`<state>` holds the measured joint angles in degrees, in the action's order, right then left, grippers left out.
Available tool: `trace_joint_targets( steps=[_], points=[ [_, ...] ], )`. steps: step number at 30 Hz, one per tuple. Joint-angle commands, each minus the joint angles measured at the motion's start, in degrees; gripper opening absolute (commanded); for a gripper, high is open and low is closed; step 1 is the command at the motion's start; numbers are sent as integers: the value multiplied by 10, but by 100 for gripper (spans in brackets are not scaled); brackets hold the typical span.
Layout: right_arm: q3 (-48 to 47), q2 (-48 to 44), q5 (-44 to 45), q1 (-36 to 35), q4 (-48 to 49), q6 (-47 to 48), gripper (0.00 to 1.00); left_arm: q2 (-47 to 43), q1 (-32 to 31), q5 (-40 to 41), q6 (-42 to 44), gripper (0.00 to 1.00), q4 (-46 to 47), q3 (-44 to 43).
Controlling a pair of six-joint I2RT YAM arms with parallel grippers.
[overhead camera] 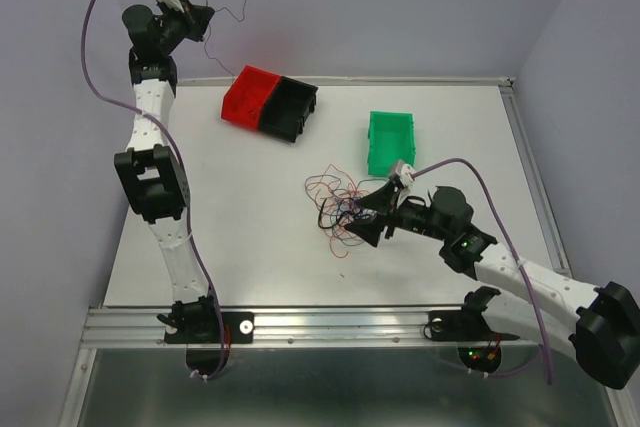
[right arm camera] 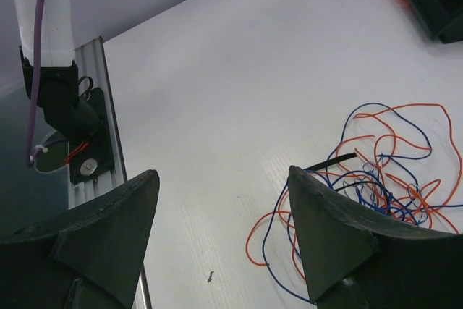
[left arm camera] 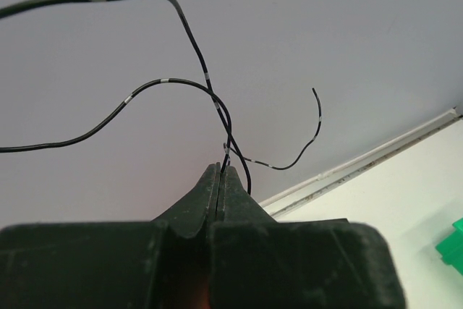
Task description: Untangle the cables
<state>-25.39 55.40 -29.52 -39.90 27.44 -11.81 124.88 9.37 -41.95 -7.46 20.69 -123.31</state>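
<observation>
The white flat table [overhead camera: 250, 247] carries a joined red-and-black plastic bin [overhead camera: 270, 102], a green plastic bin [overhead camera: 390, 140] and, nearer, tangled thin red, orange and blue cables [right arm camera: 391, 171]. Beside them the right gripper [right arm camera: 224, 179] gapes wide and empty. The raised left gripper [left arm camera: 221, 171] pinches one thin black cable [left arm camera: 181, 83].

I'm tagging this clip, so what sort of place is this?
Likely a robot lab test cell: a white table boxed in by plain walls, arms bolted at its near edge, bins and a tangle of cables.
</observation>
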Motion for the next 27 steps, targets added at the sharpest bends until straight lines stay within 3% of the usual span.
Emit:
trace_joint_targets(
  steps=[1,6,14,18,27],
  points=[
    [10,-13,12,-4,23,-6,77,-7,-2,-3,30,0,41,20],
    [10,-7,28,-4,24,-8,77,-12,-8,-5,65,0,41,82],
    [7,2,33,-4,28,-11,77,-42,-29,65,168,0,38,184],
    [8,2,36,-4,30,-11,77,-32,-35,78,198,0,-31,162],
    [7,7,38,-4,33,-12,77,19,-92,211,309,0,-200,86]
  ],
)
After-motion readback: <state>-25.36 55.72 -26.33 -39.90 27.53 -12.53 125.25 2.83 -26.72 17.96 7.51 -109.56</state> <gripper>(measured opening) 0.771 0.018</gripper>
